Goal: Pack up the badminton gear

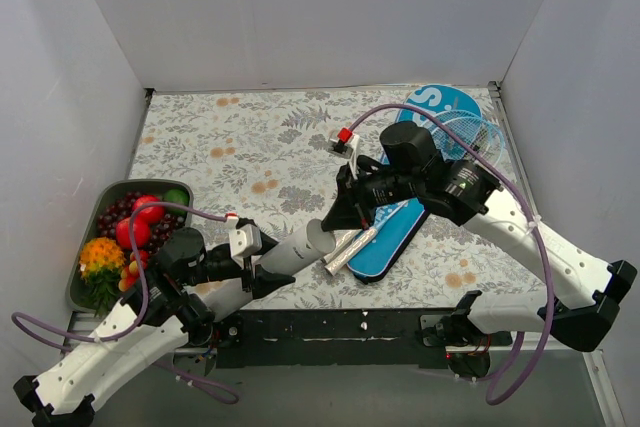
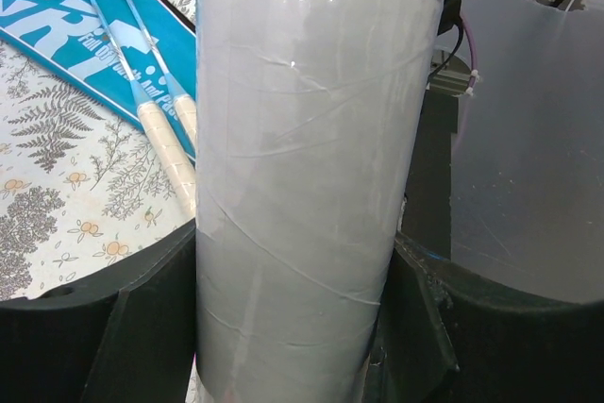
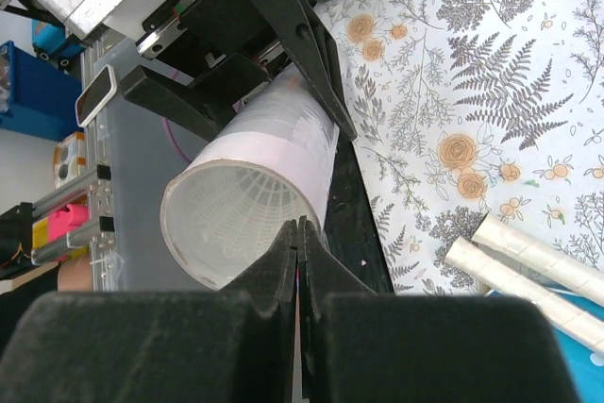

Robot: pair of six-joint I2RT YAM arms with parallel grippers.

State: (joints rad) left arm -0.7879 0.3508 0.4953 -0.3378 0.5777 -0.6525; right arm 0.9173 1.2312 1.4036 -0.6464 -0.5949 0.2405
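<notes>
On my screen the left gripper (image 1: 265,267) has its 2 fingers clamped on either side of the white tube (image 1: 300,247), gripping it around the body and holding it off the table (image 1: 250,137), tilted, with the open mouth aimed up and away toward the other arm. The left wrist view is filled by the tube's glossy wall, with a black finger (image 2: 142,327) hugging each flank. The right gripper (image 3: 300,233) sits just at the lower rim of the tube's mouth, its fingers pressed tight together with nothing that I can see between them. Looking down the bore from the right wrist, I see the white ribbed skirt of a shuttlecock (image 3: 236,214) seated inside. Over on the right side of the table the 2 rackets (image 1: 468,135) lie flat, one on the other, on the blue cover (image 1: 395,232), their wrapped handles (image 3: 528,261) side by side and poking off its near end, just beyond the tube. The fruit tray (image 1: 110,190) sits at the far left, well apart from all this
</notes>
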